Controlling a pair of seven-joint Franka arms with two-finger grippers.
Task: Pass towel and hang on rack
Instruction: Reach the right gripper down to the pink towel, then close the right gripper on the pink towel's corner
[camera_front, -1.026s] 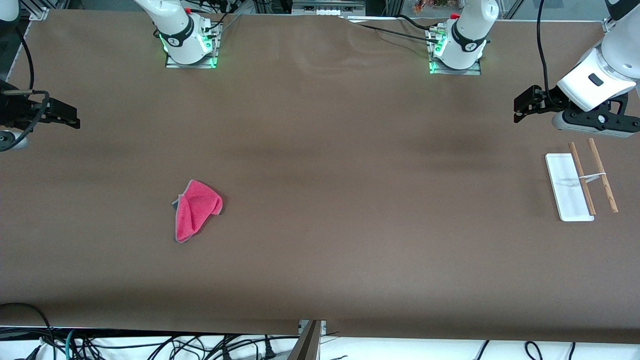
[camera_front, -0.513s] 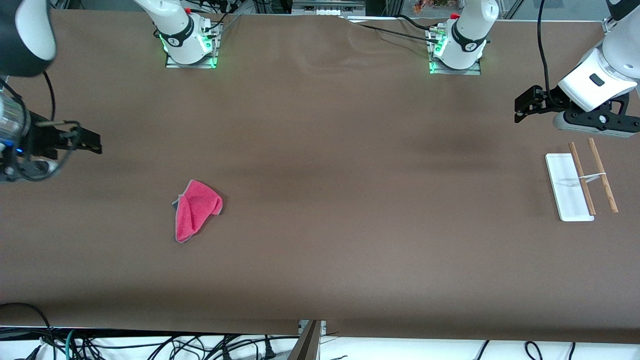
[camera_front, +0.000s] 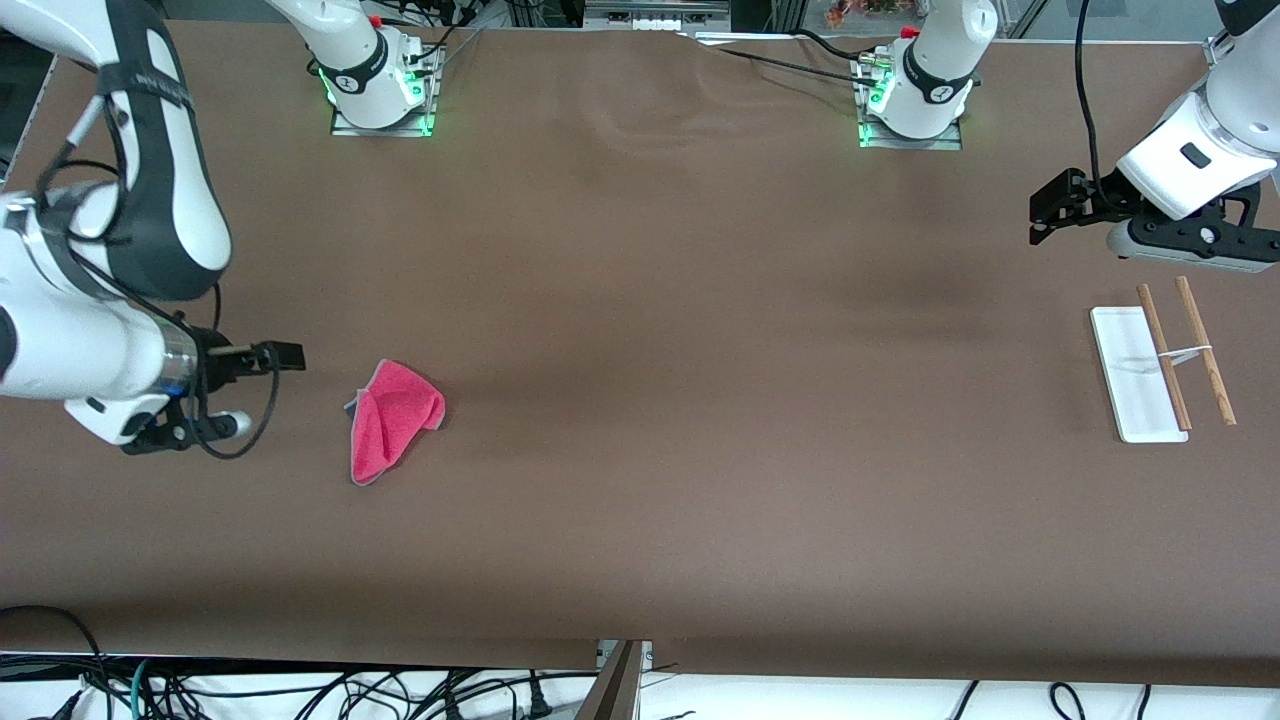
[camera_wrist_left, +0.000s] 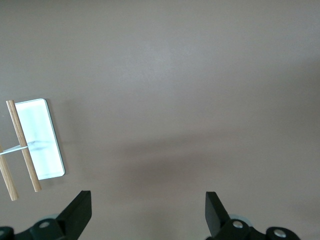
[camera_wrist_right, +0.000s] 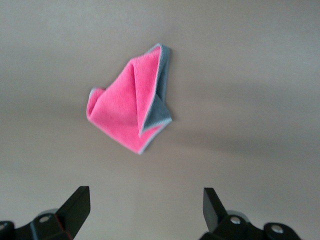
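Front view shows me 2 arms, 1 towel and 1 rack on the brown table (camera_front: 640, 400). My right arm bends down from its base and reaches over the table at its own end, the right gripper (camera_front: 285, 355) pointing nearly straight down from well above the table, not touching the towel. On the right wrist view its fingers (camera_wrist_right: 75, 210) stand spread wide with nothing between them, and the towel (camera_wrist_right: 131, 104) lies crumpled ahead, pink face up with a grey fold showing along 1 edge.

My left arm waits at its end of the table, the left gripper (camera_front: 1050, 208) hanging over bare table, farther from the front camera than the rack (camera_front: 1140, 375). Its fingers (camera_wrist_left: 77, 212) are spread apart and empty. The rack (camera_wrist_left: 42, 145) has 1 white base, 2 wooden rods and 1 white crosspiece, and sits well apart from the towel.

I read no writing on any of it.
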